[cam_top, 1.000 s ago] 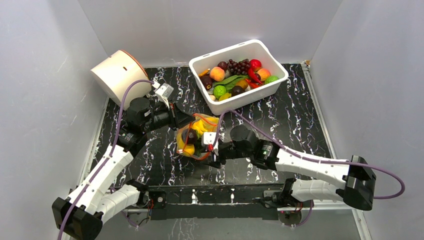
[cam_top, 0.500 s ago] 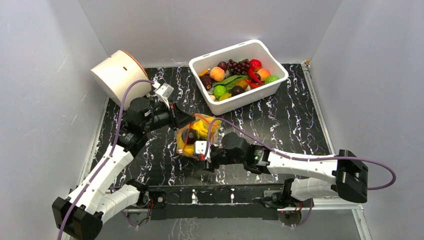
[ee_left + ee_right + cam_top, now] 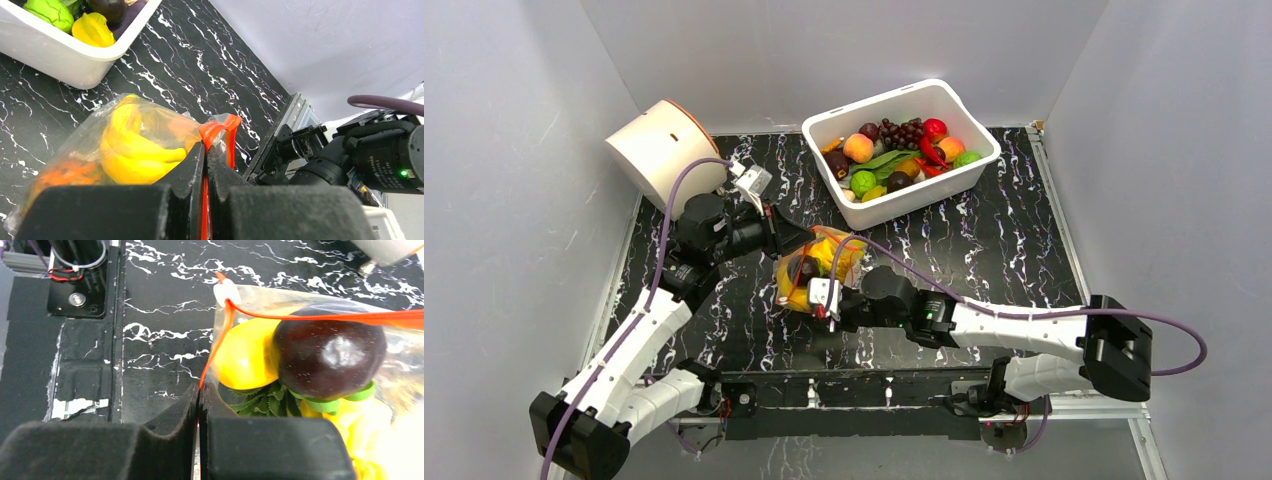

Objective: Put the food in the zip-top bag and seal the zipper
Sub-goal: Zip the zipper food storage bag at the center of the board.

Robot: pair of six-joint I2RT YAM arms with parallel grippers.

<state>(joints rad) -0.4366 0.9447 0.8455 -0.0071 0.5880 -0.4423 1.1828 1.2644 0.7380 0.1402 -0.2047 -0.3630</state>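
Observation:
The clear zip-top bag point(image 3: 819, 268) lies mid-table with food inside. In the right wrist view I see a dark purple round fruit point(image 3: 327, 352), a yellow fruit point(image 3: 245, 357) and green pineapple leaves point(image 3: 265, 402). The left wrist view shows the yellow banana bunch point(image 3: 132, 145) through the plastic. The red-orange zipper point(image 3: 320, 317) runs along the mouth. My left gripper point(image 3: 792, 240) is shut on the zipper point(image 3: 215, 131) at the bag's far-left end. My right gripper point(image 3: 824, 300) is shut on the zipper strip point(image 3: 212, 357) at the near end.
A white bin point(image 3: 969, 170) full of toy produce stands at the back right. A round white container point(image 3: 659, 150) lies tipped at the back left. A black bar runs along the table's near edge point(image 3: 874, 385).
My right arm has slid left along the bag's near side, and its gripper has closed on the zipper. The left arm has stayed put.

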